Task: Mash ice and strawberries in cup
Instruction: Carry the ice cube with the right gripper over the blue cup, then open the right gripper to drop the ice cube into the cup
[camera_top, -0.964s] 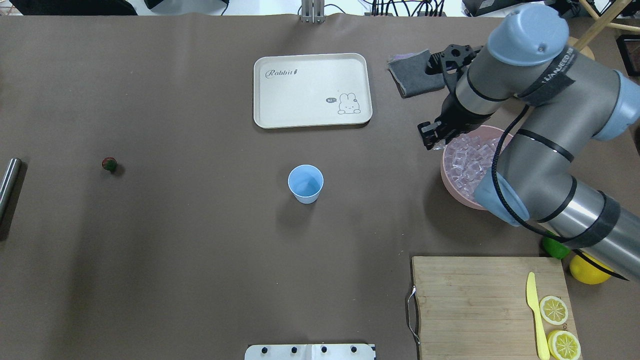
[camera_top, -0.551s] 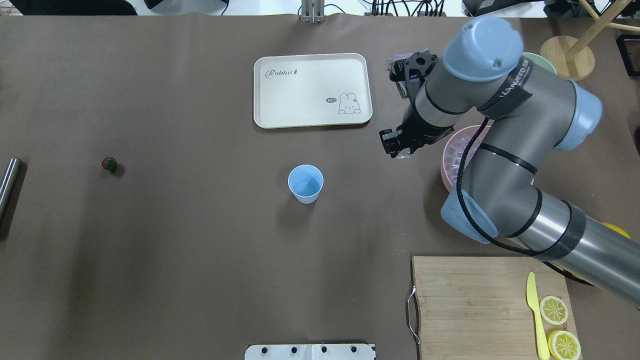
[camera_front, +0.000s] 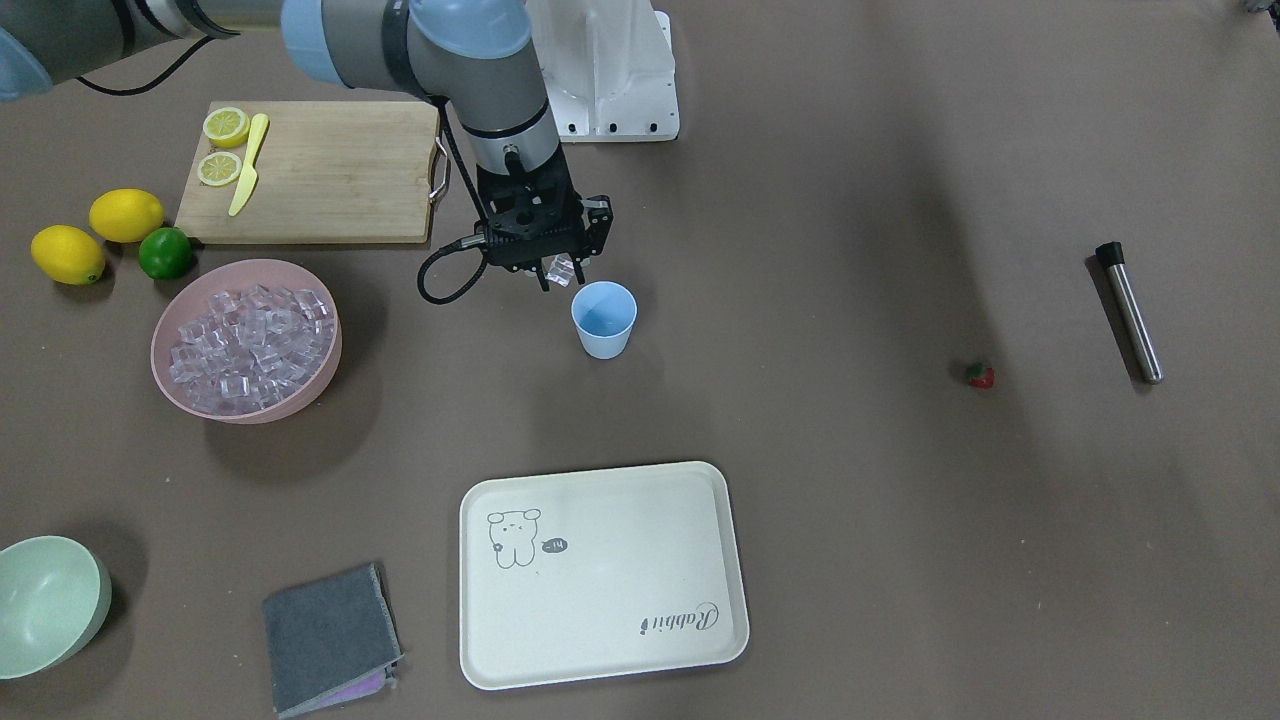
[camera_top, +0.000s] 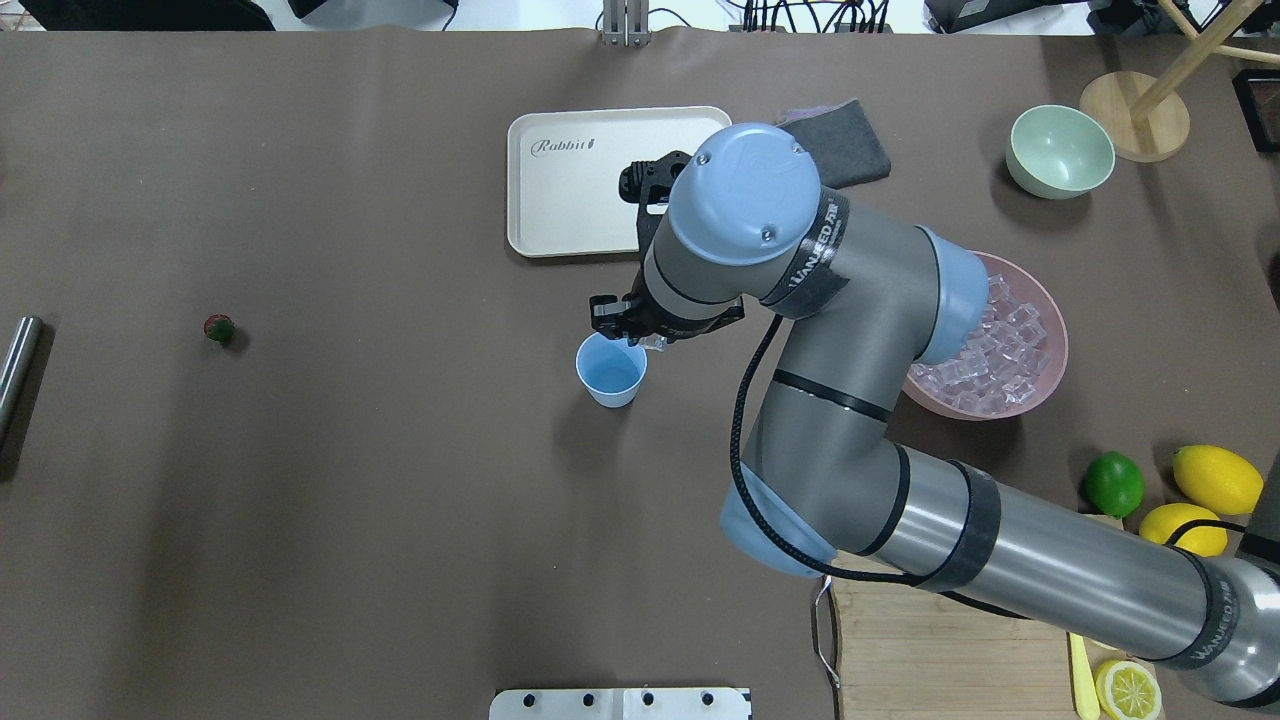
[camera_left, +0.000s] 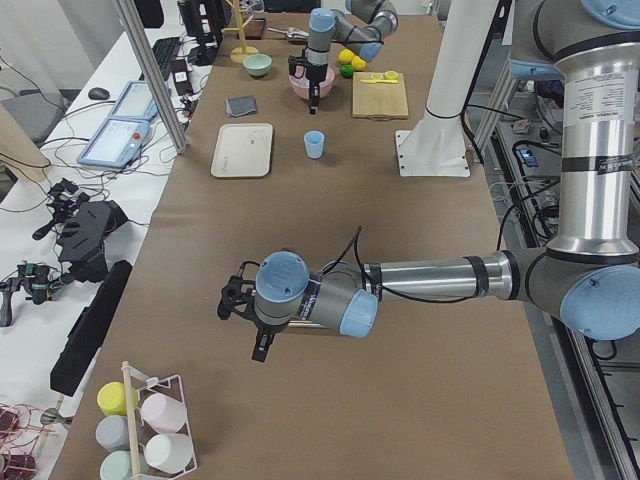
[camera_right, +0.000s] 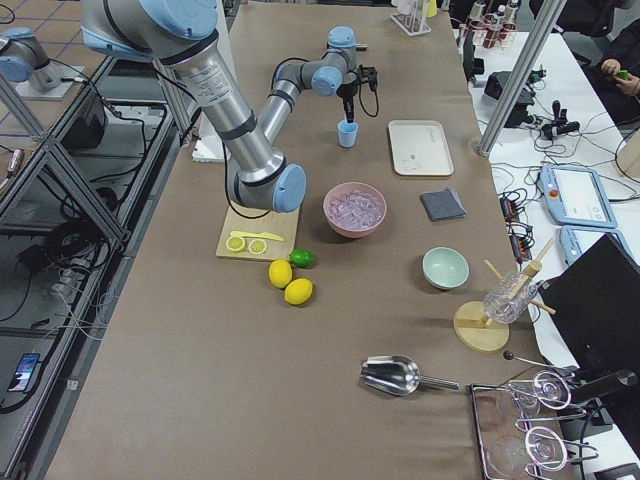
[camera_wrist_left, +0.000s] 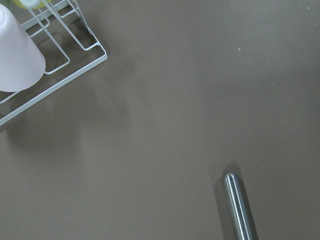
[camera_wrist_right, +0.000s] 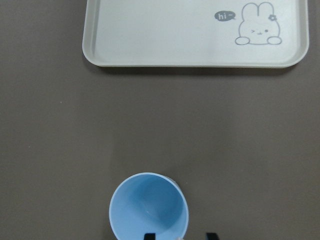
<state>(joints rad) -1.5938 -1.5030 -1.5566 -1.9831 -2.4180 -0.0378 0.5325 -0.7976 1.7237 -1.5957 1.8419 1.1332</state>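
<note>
The light-blue cup (camera_top: 611, 368) stands upright mid-table, its inside bare in the right wrist view (camera_wrist_right: 149, 207). My right gripper (camera_front: 560, 272) hangs just beside and above the cup's rim, shut on one clear cube of ice (camera_front: 563, 268). More ice (camera_front: 245, 340) fills the pink bowl (camera_top: 1052, 335) to the robot's right. The tiny red strawberry (camera_top: 218, 327) lies alone far on the left side of the table. My left gripper (camera_left: 243, 300) shows only in the exterior left view, low over the near end of the table, and I cannot tell its state.
A cream tray (camera_top: 570, 190) lies beyond the cup. A steel rod (camera_front: 1130, 312) rests near the strawberry. A cutting board (camera_front: 320, 170) with lemon slices and a yellow knife, two lemons, a lime (camera_front: 165, 252), a green bowl (camera_top: 1060, 150) and a grey cloth (camera_front: 325, 635) sit on the right arm's side.
My right arm has swung left from the pink bowl to the cup's rim, carrying an ice cube. The cup and strawberry have not moved.
</note>
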